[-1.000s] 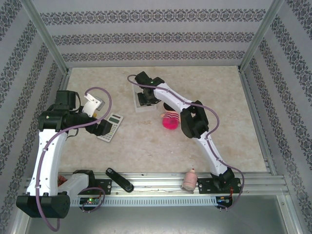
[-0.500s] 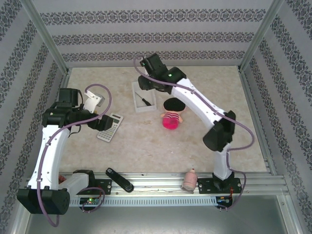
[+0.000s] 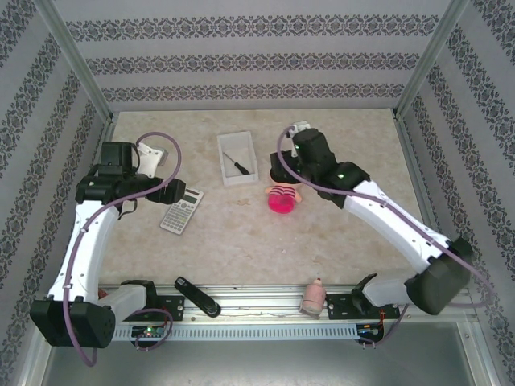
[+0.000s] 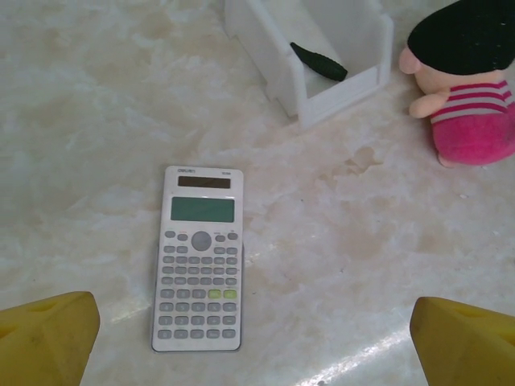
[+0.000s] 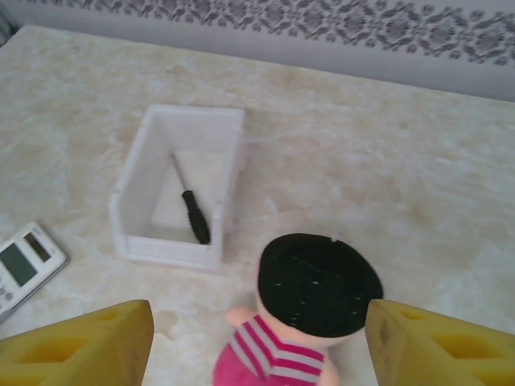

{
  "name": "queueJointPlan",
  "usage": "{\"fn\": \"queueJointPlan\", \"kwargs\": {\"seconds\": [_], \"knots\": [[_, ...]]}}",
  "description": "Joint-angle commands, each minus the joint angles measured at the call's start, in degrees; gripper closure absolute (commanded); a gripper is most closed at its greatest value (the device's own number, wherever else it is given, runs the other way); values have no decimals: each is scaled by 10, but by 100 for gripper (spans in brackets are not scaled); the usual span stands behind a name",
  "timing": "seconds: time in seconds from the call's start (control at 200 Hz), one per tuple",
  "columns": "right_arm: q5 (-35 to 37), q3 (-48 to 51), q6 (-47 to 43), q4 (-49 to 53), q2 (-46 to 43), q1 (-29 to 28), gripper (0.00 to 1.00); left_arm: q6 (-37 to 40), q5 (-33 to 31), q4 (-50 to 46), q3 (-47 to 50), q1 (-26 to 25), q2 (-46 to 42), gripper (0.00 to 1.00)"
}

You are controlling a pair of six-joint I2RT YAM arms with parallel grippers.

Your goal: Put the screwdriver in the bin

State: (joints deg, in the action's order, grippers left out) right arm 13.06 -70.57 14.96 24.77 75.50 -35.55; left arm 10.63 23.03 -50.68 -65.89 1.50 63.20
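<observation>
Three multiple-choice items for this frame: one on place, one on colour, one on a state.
1. Where is the screwdriver relative to the bin?
A) beside it
B) inside it
C) under it

2. The doll's hair is:
A) black
B) yellow
C) white

3. The right tool is:
A) shut on the screwdriver
B) shut on the doll
C) open, empty

Answers:
1. B, it lies on the bin's floor between the walls.
2. A, the top of the head is black.
3. C, its fingers stand wide apart, gripping nothing.
</observation>
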Motion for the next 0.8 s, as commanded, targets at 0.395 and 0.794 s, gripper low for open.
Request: {"fn": "queueJointPlan", "kwargs": {"seconds": [0.395, 0.794], "knots": [[-24, 175, 45, -61, -172, 107, 12, -116, -153, 169, 98, -5, -61, 1], [46, 290, 48, -135, -212, 174, 2, -176, -222, 386, 214, 23, -64, 1]]}}
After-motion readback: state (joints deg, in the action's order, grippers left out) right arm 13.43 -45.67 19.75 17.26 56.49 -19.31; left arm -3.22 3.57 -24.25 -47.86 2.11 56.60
